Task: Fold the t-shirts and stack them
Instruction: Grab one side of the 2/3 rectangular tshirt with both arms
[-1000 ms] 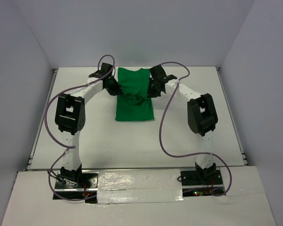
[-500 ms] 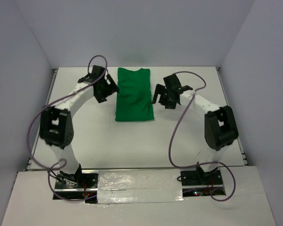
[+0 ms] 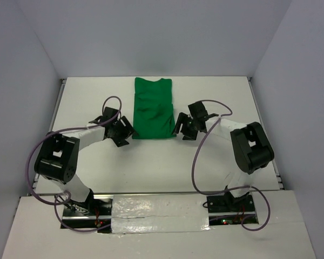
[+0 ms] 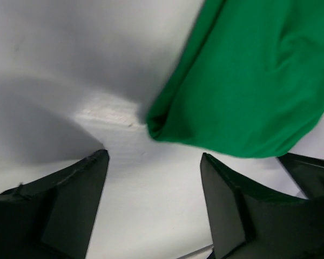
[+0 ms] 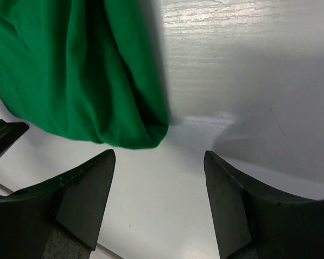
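Observation:
One bright green t-shirt [image 3: 153, 108] lies folded into a long strip on the white table [image 3: 151, 162], running from the back edge toward the middle. My left gripper [image 3: 126, 131] sits open just off the strip's near left corner [image 4: 156, 127], with only bare table between its fingers [image 4: 227, 205]. My right gripper [image 3: 180, 127] stands open beside the near right corner [image 5: 151, 135], also holding nothing. In the right wrist view the green fabric [image 5: 70, 70] fills the upper left. In the left wrist view the fabric [image 4: 248, 81] fills the upper right.
Grey walls close the table in on the left, back and right. Purple cables [image 3: 197, 162] loop from each arm over the table. A taped white board [image 3: 159, 213] covers the near edge where both bases are bolted.
Both grippers were shut on the shirt's upper sides a second ago. They have opened, let go, and moved down toward me to the strip's near corners. The shirt lies flatter.

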Robot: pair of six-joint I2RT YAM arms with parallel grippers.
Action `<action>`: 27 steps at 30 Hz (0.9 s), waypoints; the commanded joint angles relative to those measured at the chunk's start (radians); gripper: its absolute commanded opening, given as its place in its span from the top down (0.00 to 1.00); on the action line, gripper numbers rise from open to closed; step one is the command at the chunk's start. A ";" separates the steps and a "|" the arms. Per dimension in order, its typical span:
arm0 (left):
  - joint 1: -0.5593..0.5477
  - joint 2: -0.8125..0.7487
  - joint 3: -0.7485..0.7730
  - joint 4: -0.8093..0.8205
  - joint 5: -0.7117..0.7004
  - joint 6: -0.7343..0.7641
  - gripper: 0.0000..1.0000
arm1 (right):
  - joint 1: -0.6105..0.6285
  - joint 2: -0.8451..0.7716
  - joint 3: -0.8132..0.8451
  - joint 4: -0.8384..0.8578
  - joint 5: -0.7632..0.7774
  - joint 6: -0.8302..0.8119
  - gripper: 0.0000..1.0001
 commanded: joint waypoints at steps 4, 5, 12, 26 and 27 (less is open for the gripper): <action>-0.008 0.067 -0.020 0.188 0.015 -0.072 0.32 | 0.006 0.075 0.057 0.077 -0.032 0.028 0.32; -0.008 0.078 -0.022 0.192 0.013 -0.075 0.35 | 0.006 0.085 0.059 0.080 -0.037 0.033 0.33; -0.013 0.116 -0.034 0.219 -0.014 -0.115 0.87 | 0.009 0.135 0.082 0.099 -0.031 0.065 0.75; -0.017 0.010 -0.158 0.169 -0.033 -0.125 1.00 | 0.009 -0.105 -0.191 0.164 0.061 0.117 1.00; -0.023 -0.006 -0.173 0.160 -0.036 -0.128 1.00 | 0.011 -0.146 -0.214 0.168 0.061 0.119 1.00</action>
